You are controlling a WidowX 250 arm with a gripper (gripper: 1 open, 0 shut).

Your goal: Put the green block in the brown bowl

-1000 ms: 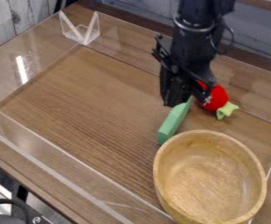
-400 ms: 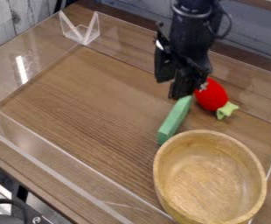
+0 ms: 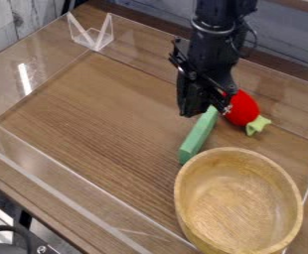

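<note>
Your tool (image 3: 201, 104) hangs pointing straight down, right of centre in the upper half of the frame, with its black fingers apart and nothing between them. Its tips sit just above the far end of the green block (image 3: 197, 137), and you cannot tell from this angle whether they touch it.

The green block lies flat on the desk (image 3: 97, 114), a light-green slab running diagonally from upper right to lower left. Its lower end comes close to the rim of the brown bowl (image 3: 239, 208), but a strip of wood still shows between them. The bowl fills the lower right of the frame, upright, with only its own grain showing inside.

Just right of your tool sits a red strawberry toy (image 3: 244, 109) with a small green leafy tip on its lower right side; it is beside the block's upper end, nearly touching the tool.

A clear low wall (image 3: 44, 164) fences the desk, and a clear angled stand (image 3: 90, 35) sits in the upper left.
</note>
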